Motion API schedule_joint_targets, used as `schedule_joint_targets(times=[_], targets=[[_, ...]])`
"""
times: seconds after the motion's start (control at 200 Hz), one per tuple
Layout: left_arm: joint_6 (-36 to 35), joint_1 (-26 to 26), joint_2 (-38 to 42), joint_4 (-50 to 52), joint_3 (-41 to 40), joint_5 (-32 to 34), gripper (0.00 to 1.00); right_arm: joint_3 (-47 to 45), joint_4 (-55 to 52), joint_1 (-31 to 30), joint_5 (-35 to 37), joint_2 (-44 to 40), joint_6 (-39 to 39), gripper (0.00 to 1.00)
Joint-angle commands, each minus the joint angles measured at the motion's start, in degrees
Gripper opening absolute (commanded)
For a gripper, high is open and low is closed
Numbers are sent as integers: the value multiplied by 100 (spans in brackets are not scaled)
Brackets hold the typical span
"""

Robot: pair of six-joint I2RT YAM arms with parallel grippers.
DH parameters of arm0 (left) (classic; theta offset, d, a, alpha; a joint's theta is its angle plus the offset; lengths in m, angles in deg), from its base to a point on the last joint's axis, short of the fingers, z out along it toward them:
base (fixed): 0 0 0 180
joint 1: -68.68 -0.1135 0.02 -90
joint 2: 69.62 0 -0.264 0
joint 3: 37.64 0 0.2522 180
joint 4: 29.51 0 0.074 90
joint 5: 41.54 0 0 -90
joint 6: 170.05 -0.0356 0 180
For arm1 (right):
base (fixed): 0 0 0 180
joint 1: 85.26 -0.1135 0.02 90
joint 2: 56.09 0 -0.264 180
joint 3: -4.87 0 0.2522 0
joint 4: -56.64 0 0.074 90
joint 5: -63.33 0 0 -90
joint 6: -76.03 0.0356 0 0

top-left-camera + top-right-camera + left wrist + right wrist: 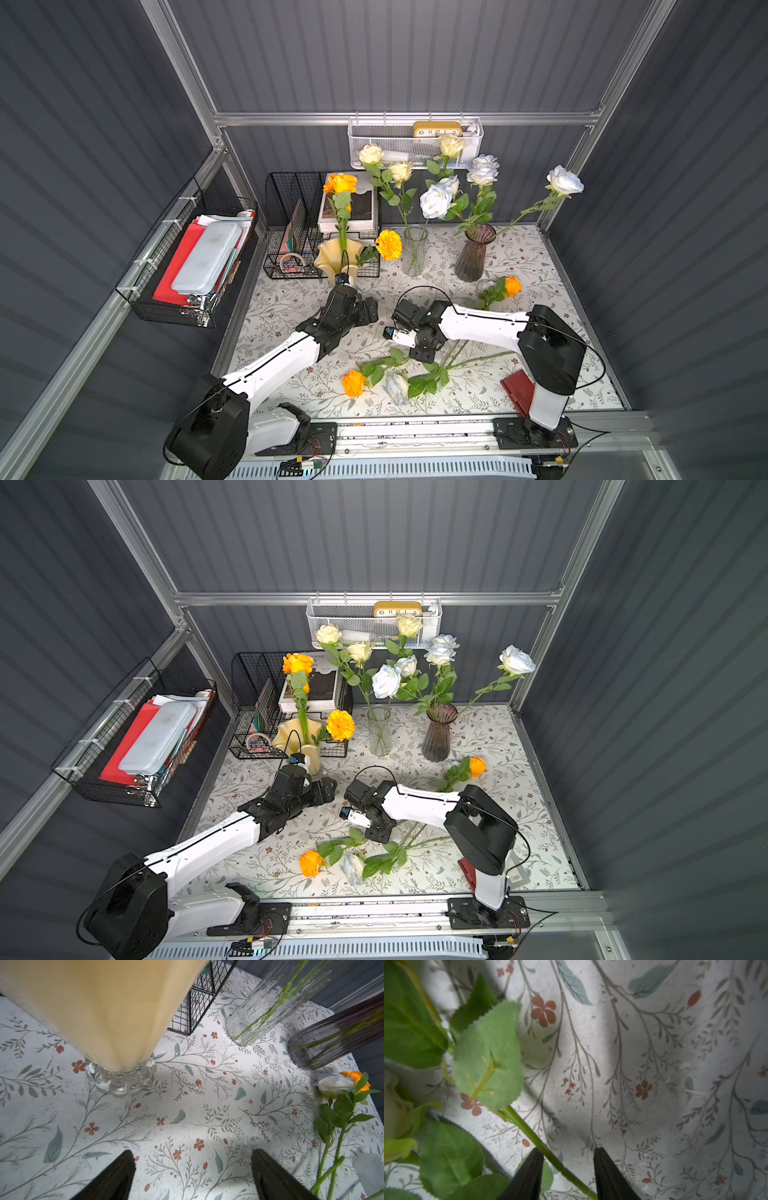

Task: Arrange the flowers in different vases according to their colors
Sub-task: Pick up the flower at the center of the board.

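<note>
— Where did we find the flowers?

— An orange rose [353,383] and a white rose [397,387] lay flat on the tablecloth [291,307]. They were well in front of the pale yellow vase [328,249], on the robot's side of it. One more orange flower [512,286] lay far to the right of that vase.

— And the right gripper?

— The right gripper [568,1150] was low over the green stem [533,1134] of one lying flower. We saw the stem pass between the two fingers, close to one of them. On the other side there was a gap, so the jaws were apart and did not pinch it yet.

— What stood in the vases?

— In the yellow vase itself we saw a tall orange rose [340,183] and a marigold [389,244] hanging over the rim. Just to its right stood the clear glass vase [414,253] with cream roses [371,154]. Further right stood the purple vase [471,259] with white roses [435,201].

— And the left gripper?

— The left gripper [193,1153] hovered just in front of the foot of the yellow vase. Its fingers were spread wide, with nothing between them.

— Anything behind?

— A black wire basket [286,195] stood directly behind the yellow vase.
</note>
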Motion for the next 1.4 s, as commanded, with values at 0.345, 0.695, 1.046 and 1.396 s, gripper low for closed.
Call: schedule_joint_targets(times=[0.345, 0.695, 1.046, 1.396], targets=[[182, -38, 458, 421, 161, 239, 91, -143, 582, -23, 640, -65, -147, 7], [267, -36, 1190, 662, 318, 677, 92, 69, 1841, 195, 1486, -312, -895, 0], [315, -28, 1876, 824, 247, 365, 91, 1016, 1974, 311, 539, 22, -1423, 0], [171, -31, 3252, 653, 509, -550, 92, 1517, 2039, 250, -264, 105, -978, 0]])
